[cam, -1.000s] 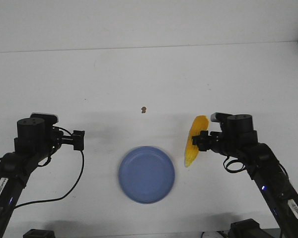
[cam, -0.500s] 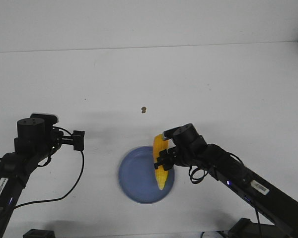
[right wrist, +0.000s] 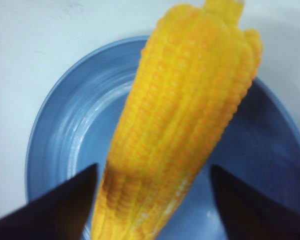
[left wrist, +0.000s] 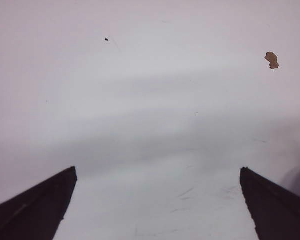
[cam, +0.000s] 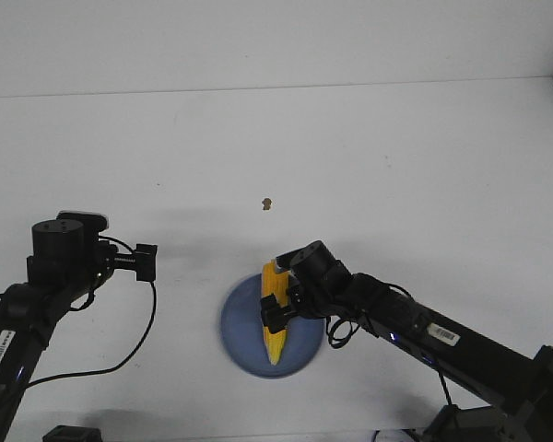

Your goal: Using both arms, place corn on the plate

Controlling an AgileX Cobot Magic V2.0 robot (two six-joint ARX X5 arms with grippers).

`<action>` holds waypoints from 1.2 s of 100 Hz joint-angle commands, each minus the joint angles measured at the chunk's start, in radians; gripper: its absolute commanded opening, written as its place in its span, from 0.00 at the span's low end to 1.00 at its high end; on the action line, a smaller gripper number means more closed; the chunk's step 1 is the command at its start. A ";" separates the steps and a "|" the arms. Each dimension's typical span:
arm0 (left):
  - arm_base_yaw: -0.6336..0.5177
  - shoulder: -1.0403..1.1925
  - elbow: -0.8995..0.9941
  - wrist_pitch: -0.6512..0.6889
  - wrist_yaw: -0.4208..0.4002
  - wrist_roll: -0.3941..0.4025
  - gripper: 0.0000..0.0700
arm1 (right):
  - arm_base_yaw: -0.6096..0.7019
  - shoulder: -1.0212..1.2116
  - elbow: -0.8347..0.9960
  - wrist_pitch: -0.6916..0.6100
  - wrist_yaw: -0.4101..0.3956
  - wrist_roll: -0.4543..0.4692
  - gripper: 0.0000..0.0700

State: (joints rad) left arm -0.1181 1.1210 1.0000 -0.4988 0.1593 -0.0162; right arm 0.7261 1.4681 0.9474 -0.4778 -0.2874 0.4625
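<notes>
The yellow corn (cam: 276, 343) lies lengthwise on the middle of the periwinkle-blue plate (cam: 235, 318). My right gripper (cam: 276, 311) is opening around the corn at its middle, reaching in from the right. In the right wrist view the corn (right wrist: 185, 110) fills the space between the fingers (right wrist: 154, 167), with the plate (right wrist: 65, 130) right beneath it. The corn touches the plate. My left gripper (cam: 147, 261) is open and empty, left of the plate above bare table; its fingers (left wrist: 157, 172) stand wide apart.
A tiny brown speck (cam: 267, 203) lies on the white table beyond the plate; it also shows in the left wrist view (left wrist: 272, 59). The table's far edge runs across the back.
My right arm has carried the corn leftwards from the table right of the plate to the plate's middle. The left arm has not moved.
</notes>
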 commanded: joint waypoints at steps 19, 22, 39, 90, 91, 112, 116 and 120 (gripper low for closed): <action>-0.001 0.011 0.011 0.003 0.002 0.001 1.00 | -0.006 -0.034 0.016 0.018 0.007 0.012 0.94; -0.001 0.011 0.011 0.003 0.000 0.001 1.00 | -0.008 -0.054 0.016 0.022 0.016 0.012 0.94; 0.000 0.011 0.011 0.003 -0.003 -0.001 1.00 | -0.053 -0.225 0.016 -0.004 0.182 -0.027 0.94; 0.000 -0.028 0.010 0.049 -0.002 -0.035 1.00 | -0.414 -0.767 0.015 -0.204 0.554 -0.305 0.94; 0.000 -0.031 0.009 0.051 -0.002 -0.037 1.00 | -0.419 -0.774 0.015 -0.204 0.554 -0.308 0.94; -0.001 -0.150 -0.042 0.111 -0.002 -0.053 1.00 | -0.460 -0.916 -0.035 -0.191 0.550 -0.357 0.94; -0.001 -0.183 -0.062 0.125 -0.002 -0.053 1.00 | -0.460 -0.940 -0.061 -0.180 0.550 -0.362 0.94; -0.001 -0.218 -0.085 0.140 -0.002 -0.053 1.00 | -0.460 -0.963 -0.093 -0.162 0.545 -0.363 0.94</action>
State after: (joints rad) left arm -0.1181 0.9363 0.9360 -0.3794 0.1581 -0.0589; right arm 0.2638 0.5194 0.8925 -0.6590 0.2638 0.1257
